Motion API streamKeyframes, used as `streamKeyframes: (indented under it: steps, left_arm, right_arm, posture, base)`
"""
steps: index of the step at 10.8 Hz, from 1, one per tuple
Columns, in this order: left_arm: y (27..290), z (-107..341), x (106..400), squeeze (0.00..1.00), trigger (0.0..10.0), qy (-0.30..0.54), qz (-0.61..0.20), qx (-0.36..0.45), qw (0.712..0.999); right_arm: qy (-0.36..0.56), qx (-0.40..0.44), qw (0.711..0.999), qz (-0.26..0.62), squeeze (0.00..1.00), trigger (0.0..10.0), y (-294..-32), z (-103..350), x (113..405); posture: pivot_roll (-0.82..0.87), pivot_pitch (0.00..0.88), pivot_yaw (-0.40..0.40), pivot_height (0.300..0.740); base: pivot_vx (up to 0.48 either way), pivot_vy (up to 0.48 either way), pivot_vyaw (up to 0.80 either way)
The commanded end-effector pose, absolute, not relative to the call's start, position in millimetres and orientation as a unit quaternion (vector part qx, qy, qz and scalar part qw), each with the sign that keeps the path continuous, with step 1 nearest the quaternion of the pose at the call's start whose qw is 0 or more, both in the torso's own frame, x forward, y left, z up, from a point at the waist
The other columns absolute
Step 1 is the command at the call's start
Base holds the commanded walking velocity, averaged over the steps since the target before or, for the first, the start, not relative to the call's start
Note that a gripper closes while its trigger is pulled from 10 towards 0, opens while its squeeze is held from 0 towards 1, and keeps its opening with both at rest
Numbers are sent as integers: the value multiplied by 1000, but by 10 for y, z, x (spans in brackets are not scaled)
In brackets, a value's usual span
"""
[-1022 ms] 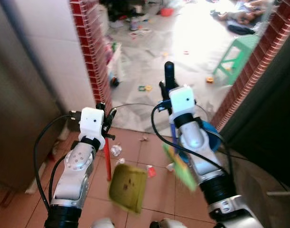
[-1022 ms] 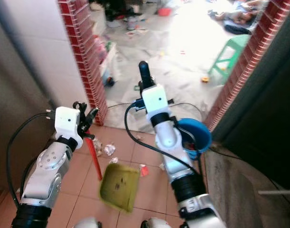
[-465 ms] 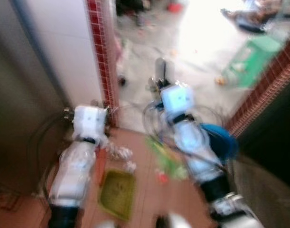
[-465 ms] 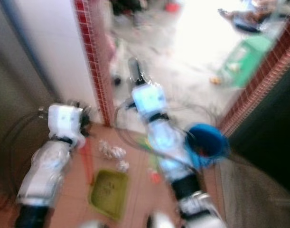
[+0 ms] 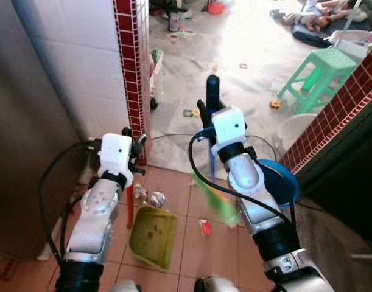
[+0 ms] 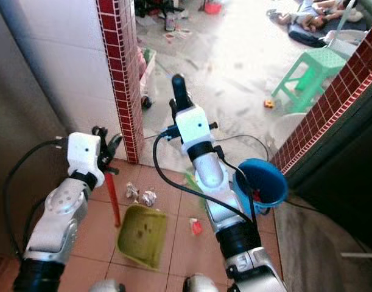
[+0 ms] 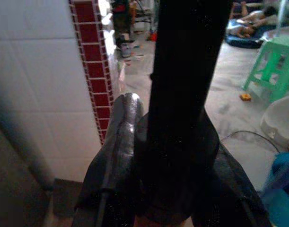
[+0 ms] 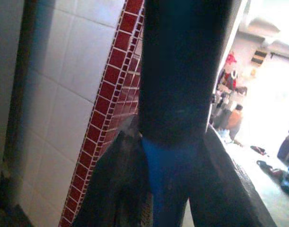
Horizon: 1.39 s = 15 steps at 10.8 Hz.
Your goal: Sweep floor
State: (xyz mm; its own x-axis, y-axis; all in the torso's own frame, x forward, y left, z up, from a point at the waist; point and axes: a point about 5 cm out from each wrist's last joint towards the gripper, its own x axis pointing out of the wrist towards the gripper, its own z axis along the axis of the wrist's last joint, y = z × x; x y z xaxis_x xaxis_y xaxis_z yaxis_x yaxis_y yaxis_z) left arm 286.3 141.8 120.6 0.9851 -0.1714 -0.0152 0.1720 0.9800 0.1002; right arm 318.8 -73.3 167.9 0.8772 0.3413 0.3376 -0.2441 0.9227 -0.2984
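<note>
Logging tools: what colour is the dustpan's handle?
Red, clearest in the right eye view.

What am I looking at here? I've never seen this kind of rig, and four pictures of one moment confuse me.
This is a walking humanoid robot sweeping. The two wide pictures come from its head, looking down at its silver arms. The two close ones come from cameras on its wrists, looking along the black fingers. The left tool grips the red handle of a green dustpan resting on the terracotta tile floor. The right tool grips a blue broom handle with green bristles. Crumpled paper scraps lie just beyond the dustpan, a red scrap beside it. A blue bucket stands to the right.
</note>
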Motion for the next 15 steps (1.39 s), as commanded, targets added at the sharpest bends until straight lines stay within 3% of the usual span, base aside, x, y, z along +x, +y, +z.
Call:
streamKeyframes:
  steps: [1, 6, 8, 11, 15]
  left_arm:
    - [1373, 1383, 2885, 0, 10000, -34, -94, 46, 994]
    - [1497, 1657, 2937, 0, 10000, -96, -51, 58, 992]
    - [1666, 1777, 2984, 0, 10000, -115, -13, 78, 990]
    - [1963, 1536, 2967, 0, 10000, -79, 62, 143, 985]
    - [1668, 1051, 3139, 0, 10000, -7, 36, 118, 992]
  right_arm:
    - [-224, -140, 953, 145, 0, 10000, -770, 1805, 3201]
    - [-162, -122, 967, 156, 0, 10000, -739, 1583, 3194]
    - [-153, -113, 970, 152, 0, 10000, -743, 1549, 3186]
    - [-142, -114, 973, 144, 0, 10000, -784, 1529, 3199]
    - [-72, -68, 989, 106, 0, 10000, -915, 1401, 3312]
  posture:
    - [-24, 7, -50, 740]
    - [-16, 37, -47, 740]
    - [-7, 50, -47, 740]
    - [-10, 54, -52, 740]
    - [-15, 53, -78, 740]
  base:
    - [0, 0, 0]
    - [0, 0, 0]
    - [0, 0, 0]
    - [0, 0, 0]
    - [0, 0, 0]
